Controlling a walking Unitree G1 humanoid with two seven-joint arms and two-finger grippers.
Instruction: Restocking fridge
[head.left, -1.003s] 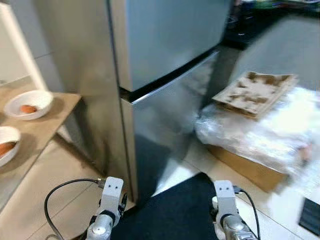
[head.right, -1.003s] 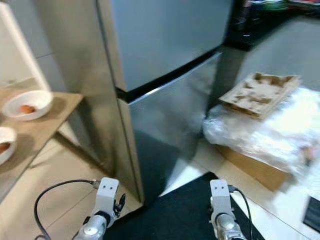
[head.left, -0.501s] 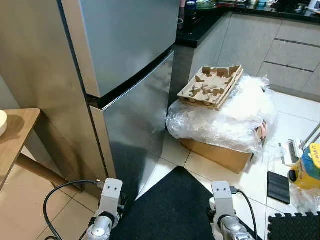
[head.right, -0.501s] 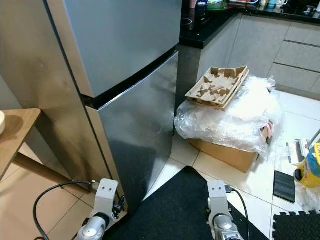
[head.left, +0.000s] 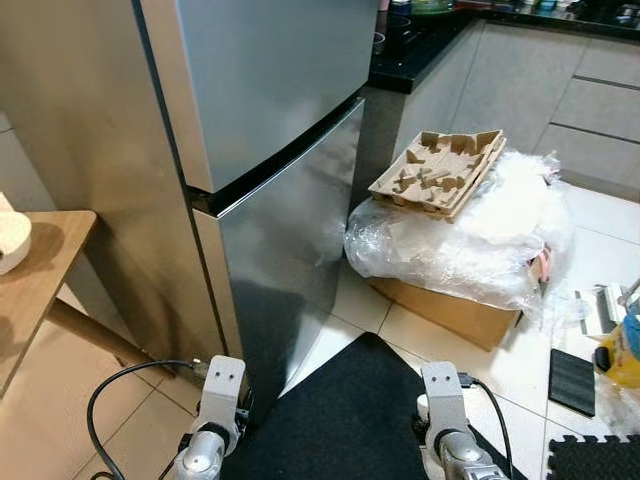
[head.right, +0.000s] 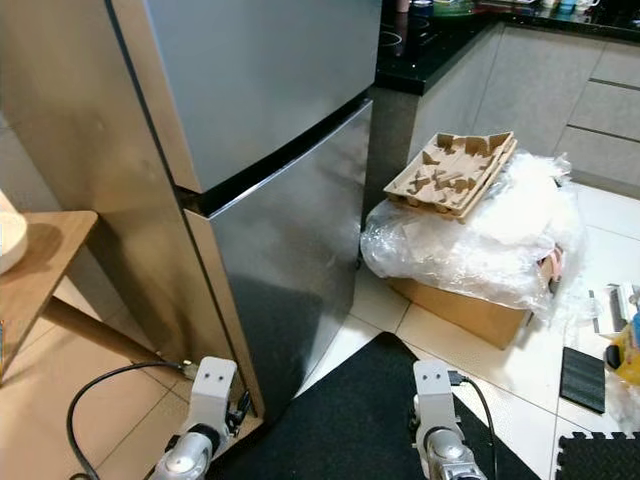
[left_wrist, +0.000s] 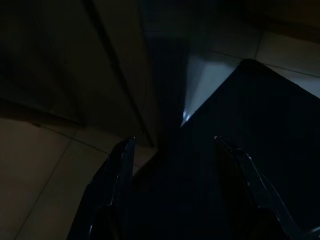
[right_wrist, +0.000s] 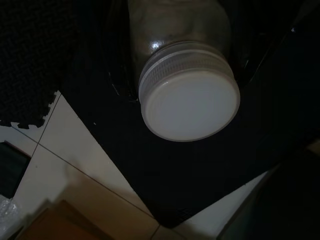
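Glass jar (right_wrist: 182, 60) with a white screw lid (right_wrist: 189, 109), gripped in the right end effector (right_wrist: 175, 55) above the black mat (right_wrist: 165, 175); its long axis runs along the fingers, lid pointing outward. Left end effector (left_wrist: 172, 165) spread wide, holding nothing, beside the steel fridge (head.left: 270, 150).

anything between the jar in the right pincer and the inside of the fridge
Yes: both doors of the fridge are shut, so the jar held in the right pincer has no way in. The left pincer hangs open and empty near the fridge's base.
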